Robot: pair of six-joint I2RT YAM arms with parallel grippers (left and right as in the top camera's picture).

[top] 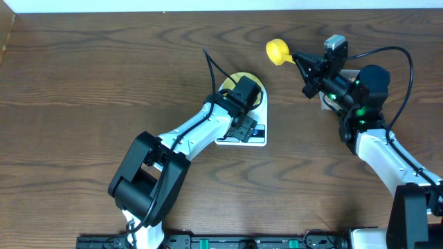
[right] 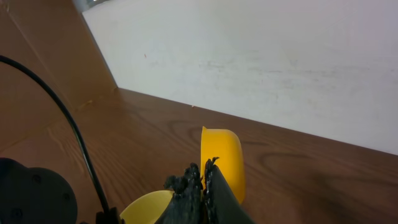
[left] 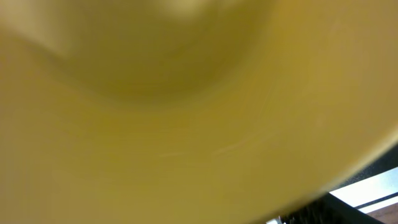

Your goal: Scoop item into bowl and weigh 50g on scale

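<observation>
1. Pale yellow bowl (top: 230, 81) sits on the white scale (top: 242, 142) in the middle of the overhead frame, presumably so that whatever lands in it is weighed at once.
2. The left gripper (top: 244, 92) hangs directly over that bowl and hides most of it. Its wrist view is mostly filled with blurred yellow surface. Its fingers are barely visible. They seem to be spread wide, but whether they press on the bowl or stand free of it cannot be told. This pose is probably meant to steady the bowl on the platform.
3. The right gripper (top: 297, 61) is clenched on the handle of the bright yellow scoop (top: 279, 50), above and right of centre, with the cup turned left toward the bowl.
4. From those clenched fingers the bowl lies down and to the left, near but apart, with bare wooden table (top: 83, 83) between them.
5. No beans can be made out in the scoop or the bowl, and the scale's display is too small to read.
</observation>
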